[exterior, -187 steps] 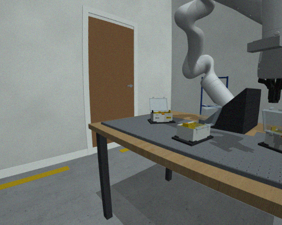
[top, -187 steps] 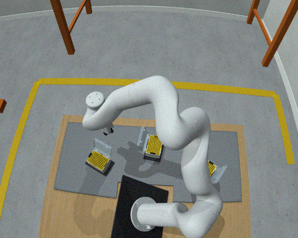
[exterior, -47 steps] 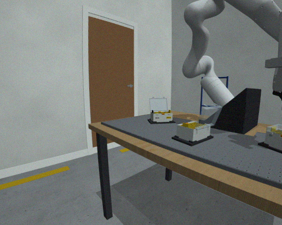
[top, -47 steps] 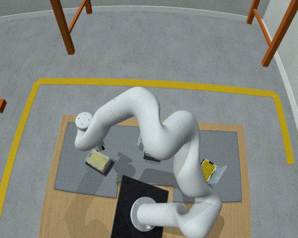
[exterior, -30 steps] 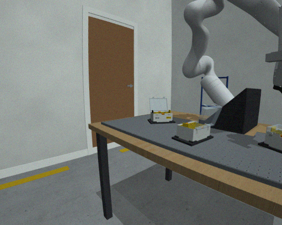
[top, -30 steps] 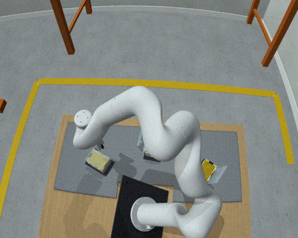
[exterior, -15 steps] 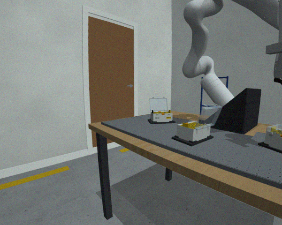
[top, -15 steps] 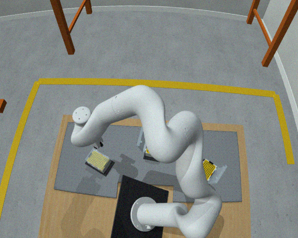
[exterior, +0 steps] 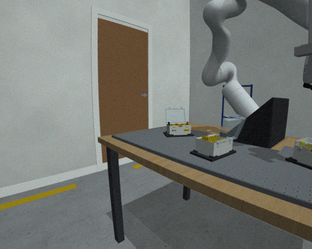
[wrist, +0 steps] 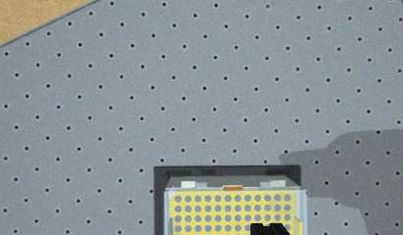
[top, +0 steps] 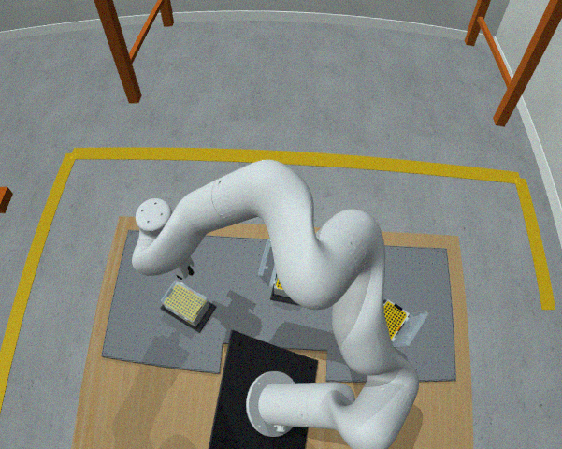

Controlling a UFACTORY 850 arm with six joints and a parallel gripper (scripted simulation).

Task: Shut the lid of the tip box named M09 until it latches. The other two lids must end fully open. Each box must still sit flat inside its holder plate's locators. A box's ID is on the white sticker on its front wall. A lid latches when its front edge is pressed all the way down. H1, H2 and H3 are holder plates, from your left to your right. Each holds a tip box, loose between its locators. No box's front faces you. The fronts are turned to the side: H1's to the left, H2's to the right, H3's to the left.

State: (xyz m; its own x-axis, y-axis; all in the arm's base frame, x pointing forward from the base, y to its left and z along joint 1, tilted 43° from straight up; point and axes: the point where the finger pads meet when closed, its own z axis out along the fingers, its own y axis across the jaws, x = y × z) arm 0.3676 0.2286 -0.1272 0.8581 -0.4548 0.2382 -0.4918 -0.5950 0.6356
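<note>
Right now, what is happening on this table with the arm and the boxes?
A white arm hangs over a table with three tip boxes. Its claw is shut, holds nothing, and hovers just beyond the left box, touching none of them. The left box shows its yellow tip rack through what seems a clear lid lying down. The right box has its lid swung wide open. The middle box is mostly hidden under the arm from above.

Three white tip boxes with yellow tip racks sit on black holder plates: left one [top: 184, 302] lid-down, middle [top: 277, 282] and right [top: 396, 319] lids open.
</note>
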